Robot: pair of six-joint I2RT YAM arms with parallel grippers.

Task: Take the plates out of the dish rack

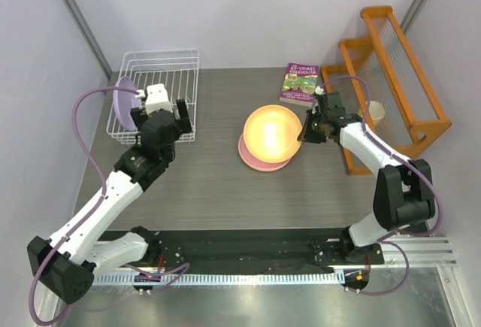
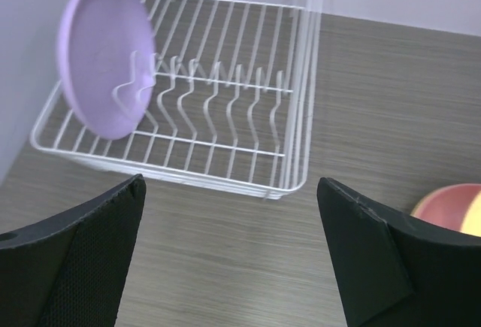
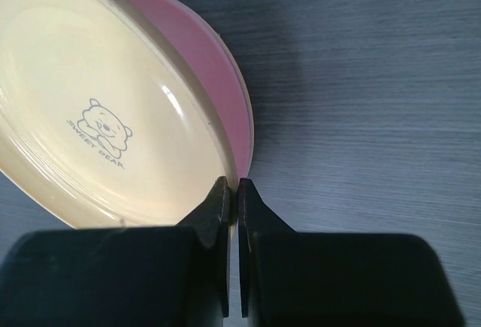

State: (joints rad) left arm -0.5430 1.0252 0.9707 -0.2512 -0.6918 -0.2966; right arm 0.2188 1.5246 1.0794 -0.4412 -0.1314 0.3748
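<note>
The white wire dish rack [image 1: 161, 64] stands at the back left, and it also shows in the left wrist view [image 2: 301, 79]. A lilac plate [image 1: 122, 100] stands on edge in its left end [image 2: 105, 56]. My left gripper [image 1: 160, 114] is open and empty just in front of the rack [image 2: 229, 244]. My right gripper [image 1: 304, 133] is shut on the rim of an orange-yellow plate [image 1: 270, 131], holding it tilted [image 3: 98, 101] over the pink plate [image 3: 218, 64], which lies flat. The rim of a second orange-yellow plate shows under the pink one.
A book [image 1: 300, 84] lies behind the plates. An orange wooden shelf rack [image 1: 391, 79] stands at the back right, close to my right arm. Walls close in the left, back and right sides.
</note>
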